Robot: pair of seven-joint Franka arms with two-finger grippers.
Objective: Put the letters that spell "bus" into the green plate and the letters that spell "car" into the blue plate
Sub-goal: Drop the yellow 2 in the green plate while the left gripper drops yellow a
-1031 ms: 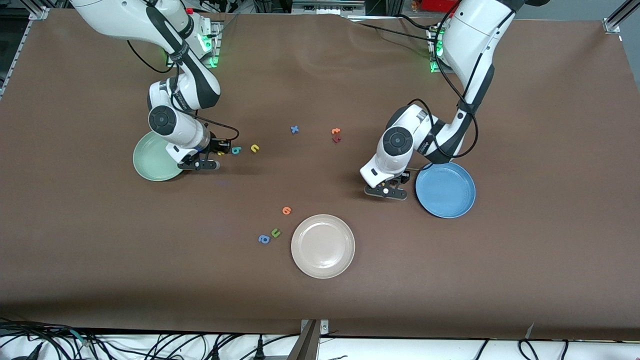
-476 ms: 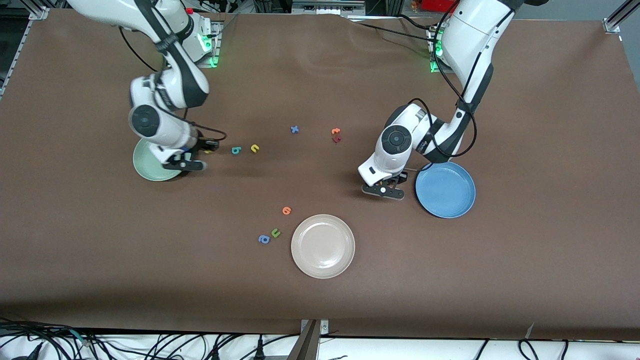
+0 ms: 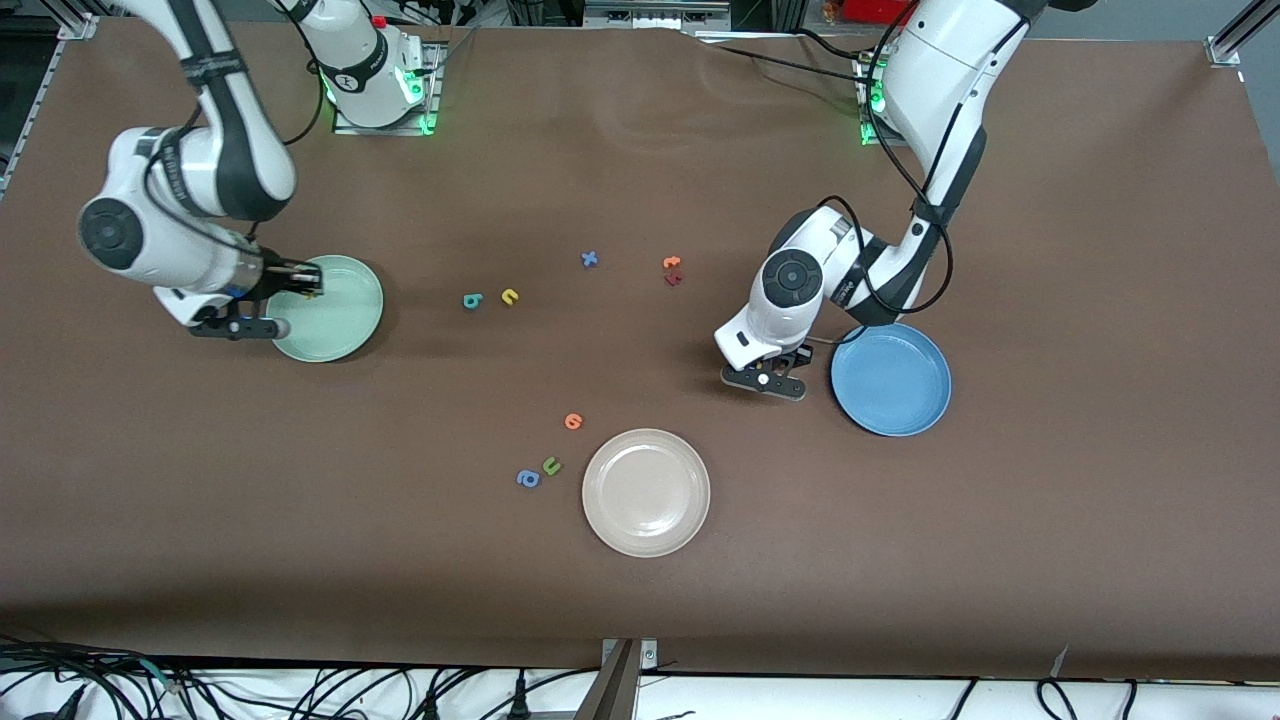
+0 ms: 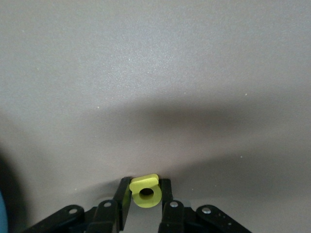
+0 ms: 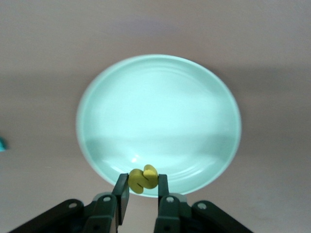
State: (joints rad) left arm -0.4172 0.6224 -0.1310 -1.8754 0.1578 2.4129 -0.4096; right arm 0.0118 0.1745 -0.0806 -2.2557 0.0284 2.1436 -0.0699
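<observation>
You've got the brown table [image 3: 640, 600] with three plates. Green plate [image 3: 340, 320] sits toward the right arm's end, blue plate [image 3: 895, 385] toward the left arm's end, beige plate [image 3: 646, 492] between them and nearest the front camera.

Right gripper [image 5: 140, 198] is over the green plate's rim, fingers clamped on the yellow s [image 5: 143, 178] (the plate itself holds nothing). Left gripper [image 4: 145, 204] is low over bare table just beside the blue plate, fingers pinched on the yellow a [image 4: 145, 191].

Loose letters: teal b [image 3: 472, 300] and yellow u [image 3: 510, 296] lie side by side between the green plate and mid-table. Blue x [image 3: 590, 259] is farther from the front camera, with an orange letter [image 3: 672, 263] and a dark red letter [image 3: 673, 279] touching each other toward the left arm's end. Near the beige plate you have another orange letter [image 3: 573, 421], the olive u [image 3: 551, 465] and the blue a [image 3: 528, 479]. Teal c and r: can't find them in any view.
</observation>
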